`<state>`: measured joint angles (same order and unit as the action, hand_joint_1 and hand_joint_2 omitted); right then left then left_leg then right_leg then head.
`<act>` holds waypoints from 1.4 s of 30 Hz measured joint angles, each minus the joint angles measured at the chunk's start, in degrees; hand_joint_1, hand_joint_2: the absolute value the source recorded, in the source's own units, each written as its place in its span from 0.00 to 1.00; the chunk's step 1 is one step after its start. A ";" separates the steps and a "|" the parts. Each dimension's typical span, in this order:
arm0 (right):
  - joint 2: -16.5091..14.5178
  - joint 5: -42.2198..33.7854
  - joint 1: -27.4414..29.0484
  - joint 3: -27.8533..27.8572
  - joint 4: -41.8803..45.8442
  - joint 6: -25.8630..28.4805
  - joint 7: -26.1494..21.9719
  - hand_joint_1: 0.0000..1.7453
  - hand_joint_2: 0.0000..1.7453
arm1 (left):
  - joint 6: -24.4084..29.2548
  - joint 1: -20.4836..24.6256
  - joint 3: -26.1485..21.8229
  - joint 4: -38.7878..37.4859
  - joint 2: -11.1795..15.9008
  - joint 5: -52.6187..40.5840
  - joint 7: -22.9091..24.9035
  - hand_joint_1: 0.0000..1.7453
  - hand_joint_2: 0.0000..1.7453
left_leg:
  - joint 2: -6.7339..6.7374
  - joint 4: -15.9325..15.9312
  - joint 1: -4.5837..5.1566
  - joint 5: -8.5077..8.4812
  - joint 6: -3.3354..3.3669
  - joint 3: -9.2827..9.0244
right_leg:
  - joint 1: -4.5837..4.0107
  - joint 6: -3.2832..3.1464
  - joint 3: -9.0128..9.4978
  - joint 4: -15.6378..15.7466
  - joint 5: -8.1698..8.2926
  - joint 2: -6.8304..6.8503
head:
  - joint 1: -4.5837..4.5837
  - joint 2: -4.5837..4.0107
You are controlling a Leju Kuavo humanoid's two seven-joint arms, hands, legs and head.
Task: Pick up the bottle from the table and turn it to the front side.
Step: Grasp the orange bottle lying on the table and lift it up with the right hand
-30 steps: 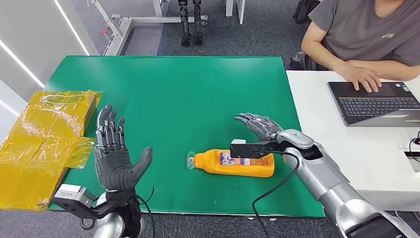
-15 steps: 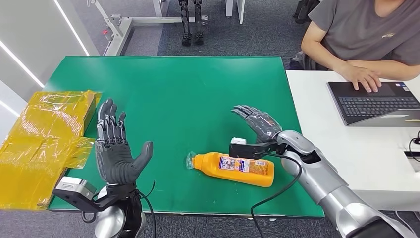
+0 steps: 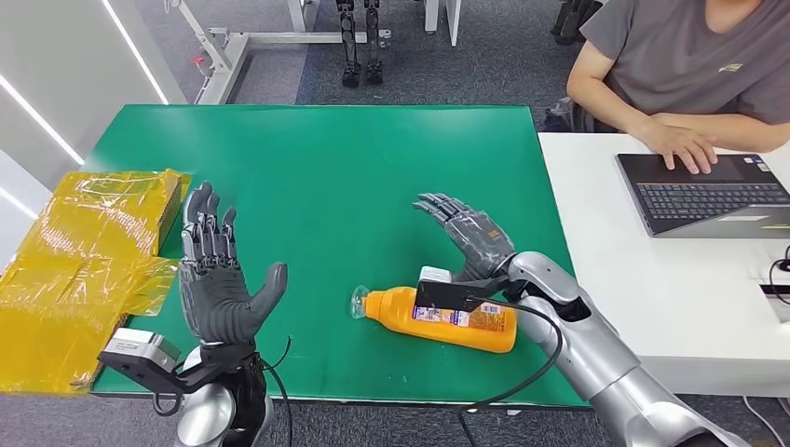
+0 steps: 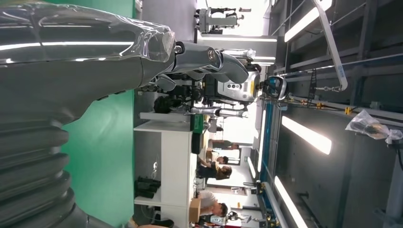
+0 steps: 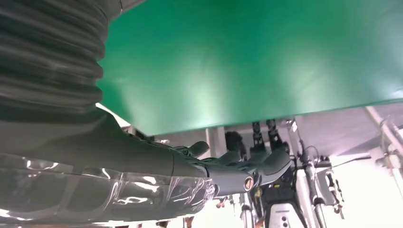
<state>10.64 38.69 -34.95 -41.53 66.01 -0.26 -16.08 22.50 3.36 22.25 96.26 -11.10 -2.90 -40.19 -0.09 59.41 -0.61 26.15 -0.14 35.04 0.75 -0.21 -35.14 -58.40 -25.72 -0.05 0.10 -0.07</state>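
While bottle (image 3: 438, 318) lies flat, right robot hand (image 3: 466, 235) spread above it, left robot hand (image 3: 216, 279) spread, empty.

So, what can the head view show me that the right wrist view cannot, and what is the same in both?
Head view alone: the orange bottle lying on its side, the left robot hand raised and open, the yellow wrapped package, and a person at a laptop.
Right wrist view alone: a stand's legs beyond the table's far edge, seen close.
Both: the green table and the open right robot hand, holding nothing.
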 joint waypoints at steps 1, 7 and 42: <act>-0.04 -0.78 0.14 0.01 0.13 -1.30 -0.48 0.00 1.00 | -0.05 0.01 0.00 -0.06 0.00 0.00 0.00 0.00 1.00 | 0.00 0.00 0.00 0.00 0.00 0.00 | 0.00 0.00 0.00 0.00 0.00 0.00 | 0.00 0.00; 0.91 -4.63 0.24 -0.45 -0.03 -10.17 -2.56 0.00 1.00 | -0.48 0.02 0.00 -0.30 0.07 0.07 0.00 0.00 1.00 | 0.01 0.00 0.00 0.00 0.00 0.00 | 0.00 0.00 0.00 0.00 0.00 -0.01 | 0.00 0.00; 4.74 -12.57 -16.53 -20.80 -19.05 -31.29 -3.16 0.00 1.00 | 3.16 3.59 0.00 -4.63 1.43 3.39 0.00 0.00 1.00 | -0.04 0.02 0.00 -0.02 -0.01 -0.01 | 0.00 0.00 0.06 -0.02 0.02 0.04 | 0.01 0.00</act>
<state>15.38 26.12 -51.48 -62.34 46.95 -31.55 -19.24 25.66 6.95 22.25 91.62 -9.67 0.49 -40.19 -0.12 59.43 -0.62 26.13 -0.15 35.04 0.75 -0.21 -35.08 -58.42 -25.71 0.00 0.11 -0.07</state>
